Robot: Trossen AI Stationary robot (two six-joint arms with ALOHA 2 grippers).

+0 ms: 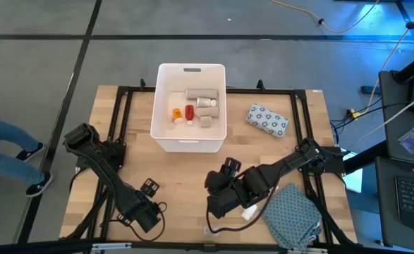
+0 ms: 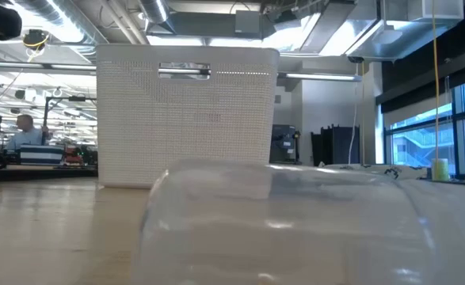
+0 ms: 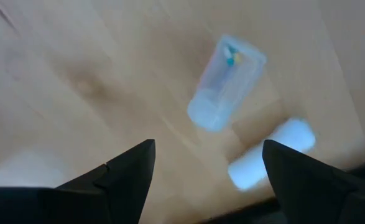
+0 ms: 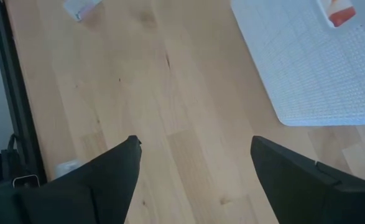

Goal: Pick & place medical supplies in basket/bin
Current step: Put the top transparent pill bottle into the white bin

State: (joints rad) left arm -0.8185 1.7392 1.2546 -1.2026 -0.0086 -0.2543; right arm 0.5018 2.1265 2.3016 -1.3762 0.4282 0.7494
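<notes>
showing only in left wrist view: clear vial (image 3: 226, 83) on table (image 3: 76, 81).

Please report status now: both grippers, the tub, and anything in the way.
Left gripper open above a clear vial on the table. Right gripper open, empty, near the tub. Tub holds several supplies. Nothing blocking.

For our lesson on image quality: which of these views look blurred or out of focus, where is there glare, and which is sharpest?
Low view: a clear object right at the lens is out of focus, and bright ceiling lights glare above the white tub. Left wrist view: the clear vial and a white item are smeared by blur. High view: sharpest, evenly lit across the table.
</notes>
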